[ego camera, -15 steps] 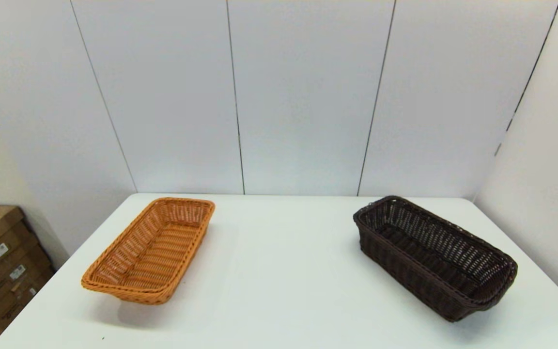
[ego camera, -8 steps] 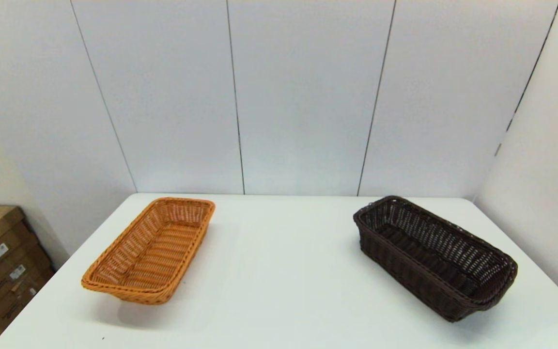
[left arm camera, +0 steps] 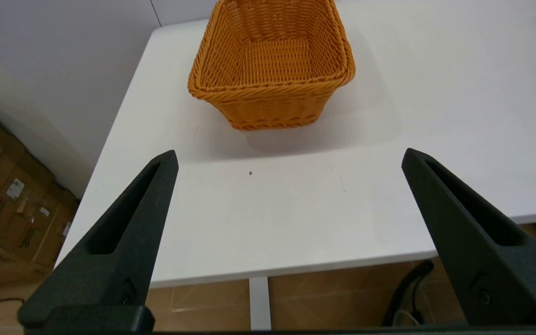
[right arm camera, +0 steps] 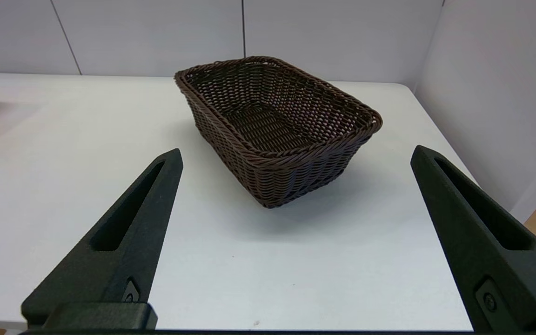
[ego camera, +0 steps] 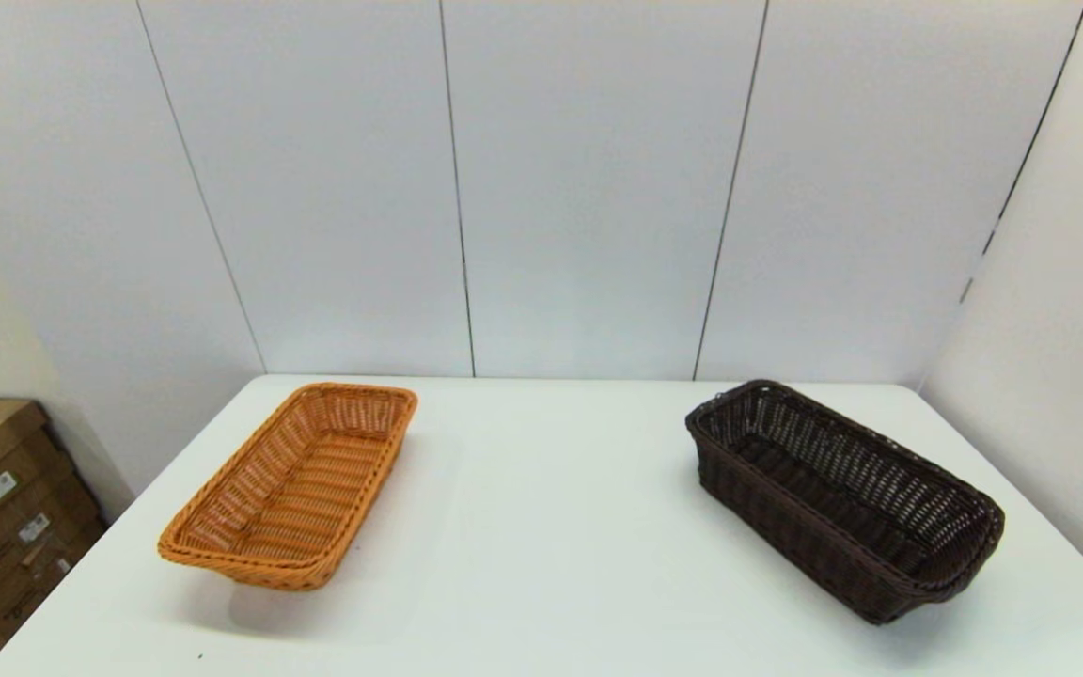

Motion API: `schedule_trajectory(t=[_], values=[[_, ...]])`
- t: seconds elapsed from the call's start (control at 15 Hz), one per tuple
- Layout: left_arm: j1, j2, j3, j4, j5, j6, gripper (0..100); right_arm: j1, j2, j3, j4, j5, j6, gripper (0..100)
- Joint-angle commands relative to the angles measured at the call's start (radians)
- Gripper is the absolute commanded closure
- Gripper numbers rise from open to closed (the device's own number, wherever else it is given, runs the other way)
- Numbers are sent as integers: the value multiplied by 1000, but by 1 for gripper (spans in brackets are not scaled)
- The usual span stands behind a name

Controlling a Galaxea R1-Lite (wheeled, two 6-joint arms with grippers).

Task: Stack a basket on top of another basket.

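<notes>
White table point(ego camera: 541, 527), grey panelled wall point(ego camera: 588, 188), cardboard boxes point(ego camera: 6, 517)

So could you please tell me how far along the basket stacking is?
Nothing is done yet: the dark brown basket and the orange-tan basket sit apart on the table. Nothing is in hand; the left gripper and right gripper are open, short of them. Grasping, lifting and stacking remain.

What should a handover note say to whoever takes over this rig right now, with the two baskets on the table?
Left tool: open, empty, held back at the table's near edge, facing the orange-tan basket.
Right tool: open, empty, also short of the table, facing the dark brown basket.
Baskets: both upright and empty on the white table, orange-tan on the left, dark brown on the right, well apart.
Done: nothing; neither basket is touched.
Left: grasp one basket, lift it, set it on the other.
</notes>
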Motion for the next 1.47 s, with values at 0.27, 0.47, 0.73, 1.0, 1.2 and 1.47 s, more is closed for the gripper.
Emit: schedule_trajectory(t=[0.27,0.47,0.73,1.0,1.2,1.47], values=[[-2,519,-206,29,18,-14,0,0,0,1,0,1,-1,0],[-2,767,-355,29,20,-90,0,0,0,0,0,1,-1,0],[0,1126,-579,27,23,-275,0,0,0,0,0,1,-1,0],[0,1389,-696,23,38,-534,0,0,0,0,0,1,-1,0],[0,1452,-713,21,50,-697,0,0,0,0,0,1,-1,0],[-5,1471,-699,0,129,-932,0,0,0,0,0,1,-1,0]])
